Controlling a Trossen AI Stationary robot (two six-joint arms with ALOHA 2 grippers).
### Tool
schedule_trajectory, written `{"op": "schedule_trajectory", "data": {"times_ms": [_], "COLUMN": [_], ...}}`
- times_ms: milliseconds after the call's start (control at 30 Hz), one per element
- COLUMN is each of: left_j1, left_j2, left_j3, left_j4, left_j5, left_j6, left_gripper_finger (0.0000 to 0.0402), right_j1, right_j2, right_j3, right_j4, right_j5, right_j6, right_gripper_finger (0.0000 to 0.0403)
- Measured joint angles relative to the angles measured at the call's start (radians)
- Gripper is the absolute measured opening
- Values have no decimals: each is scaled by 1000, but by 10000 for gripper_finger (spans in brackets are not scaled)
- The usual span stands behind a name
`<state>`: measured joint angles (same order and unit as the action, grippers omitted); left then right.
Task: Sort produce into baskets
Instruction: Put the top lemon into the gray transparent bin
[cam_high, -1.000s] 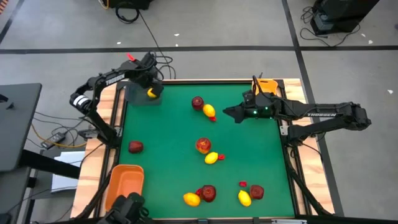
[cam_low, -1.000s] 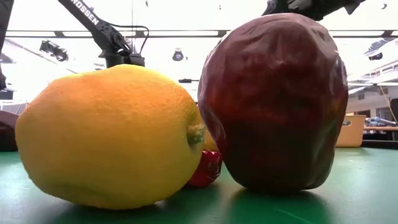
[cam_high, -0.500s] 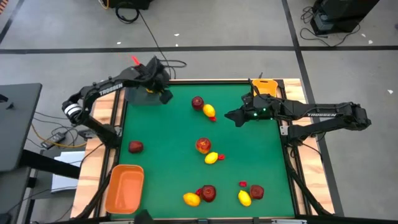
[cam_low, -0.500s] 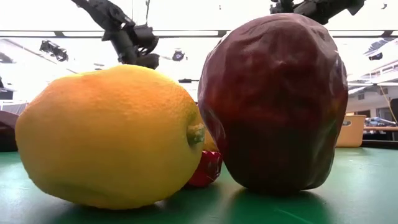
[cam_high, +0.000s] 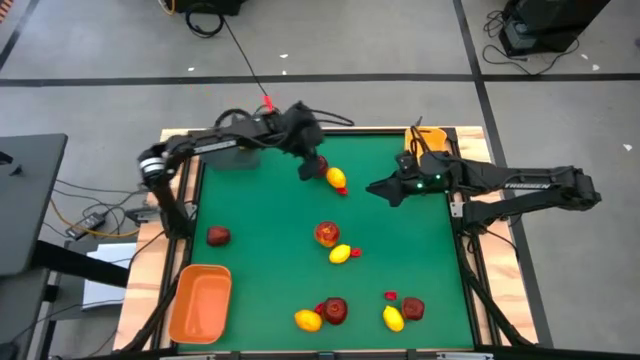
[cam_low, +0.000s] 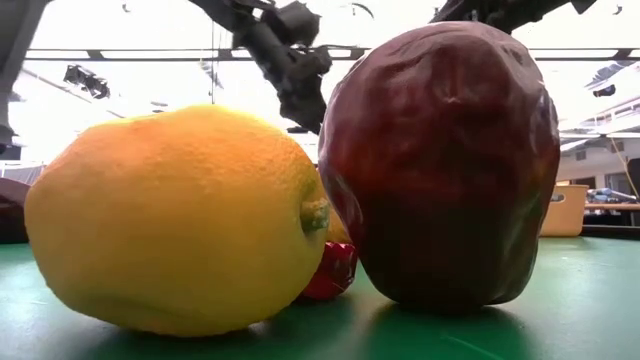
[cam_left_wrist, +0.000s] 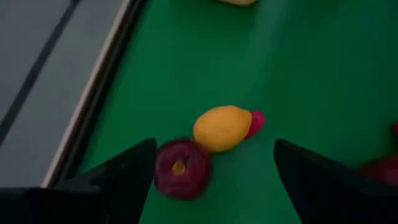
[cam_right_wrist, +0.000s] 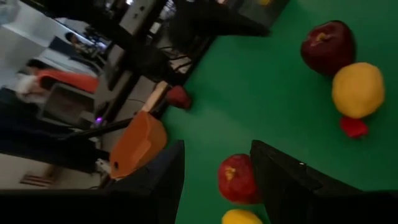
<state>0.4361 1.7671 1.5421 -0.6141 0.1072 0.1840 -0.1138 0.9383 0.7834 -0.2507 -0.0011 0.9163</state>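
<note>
My left gripper (cam_high: 303, 172) is open high above the table's far middle; in the left wrist view (cam_left_wrist: 214, 180) its fingers stand on either side of a dark red apple (cam_left_wrist: 181, 168), without touching it. The apple (cam_high: 318, 163) lies against a lemon (cam_high: 337, 178), which has a small red berry (cam_left_wrist: 255, 123) beside it. My right gripper (cam_high: 372, 187) is open and empty, hovering to the right of that lemon. The grey basket (cam_high: 232, 157) at the far left is mostly hidden under my left arm. A yellow basket (cam_high: 425, 138) stands far right, an orange basket (cam_high: 200, 303) near left.
A red-orange apple (cam_high: 327, 233), a lemon (cam_high: 340, 254) and a berry lie mid-table. A dark red fruit (cam_high: 218, 236) lies at the left. Along the near edge lie a lemon (cam_high: 308, 320), a dark apple (cam_high: 335, 310), another lemon (cam_high: 393, 318) and apple (cam_high: 412, 308), with berries.
My left gripper has swung from over the grey basket at the far left toward the table's right, along the far edge, to the dark red apple and lemon. The lemon that showed at its fingers over the basket is no longer with it.
</note>
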Motion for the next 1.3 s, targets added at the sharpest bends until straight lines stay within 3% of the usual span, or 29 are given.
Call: {"op": "schedule_trajectory", "data": {"times_ms": [200, 400, 667, 1100, 1300], "left_j1": [-6, -30, -55, -64, -68], "left_j2": [224, 357, 434, 510, 523], "left_j3": [214, 355, 373, 372, 372], "left_j4": [-88, -188, -196, -197, -152], "left_j5": [75, 77, -48, -51, -56], "left_j6": [84, 297, 473, 475, 486], "left_gripper_finger": [331, 330, 330, 329, 311], "right_j1": [37, 66, 130, 218, 253], "right_j2": [-26, -26, -26, -24, -24], "right_j3": [0, 0, 0, 0, 0], "right_j4": [2, 1, 3, 16, 36], "right_j5": [11, 46, 152, 277, 303], "right_j6": [45, 101, 159, 211, 232], "right_gripper_finger": [195, 195, 195, 195, 195]}}
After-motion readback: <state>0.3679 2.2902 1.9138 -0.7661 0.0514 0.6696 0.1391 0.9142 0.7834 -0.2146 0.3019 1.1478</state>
